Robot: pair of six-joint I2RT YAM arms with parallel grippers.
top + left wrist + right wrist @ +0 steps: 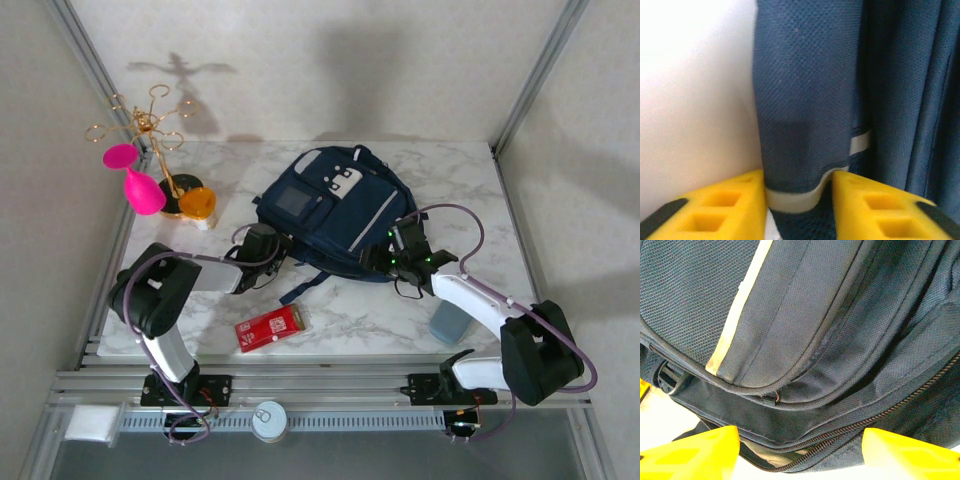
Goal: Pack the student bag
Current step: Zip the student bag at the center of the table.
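Gripping student bag (pixel 805 100) hem (pixel 790 201), left jaws clenched, right jaws released astride zipper (pixel 870 422).

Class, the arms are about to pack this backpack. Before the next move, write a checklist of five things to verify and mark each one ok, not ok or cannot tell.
1. Left gripper has hold of the student bag: a trimmed fabric fold fills the gap and both fingers press on it. Ok.
2. Right gripper is ready to grasp: its jaws stand wide, straddling the bag's lower edge. Ok.
3. Main zip is open enough for loading: it is parted only slightly near the right gripper. Not ok.
4. Red packet is free to pick up: it lies loose, clear of both grippers. Ok.
5. Room inside the bag: the interior is hidden. Cannot tell.
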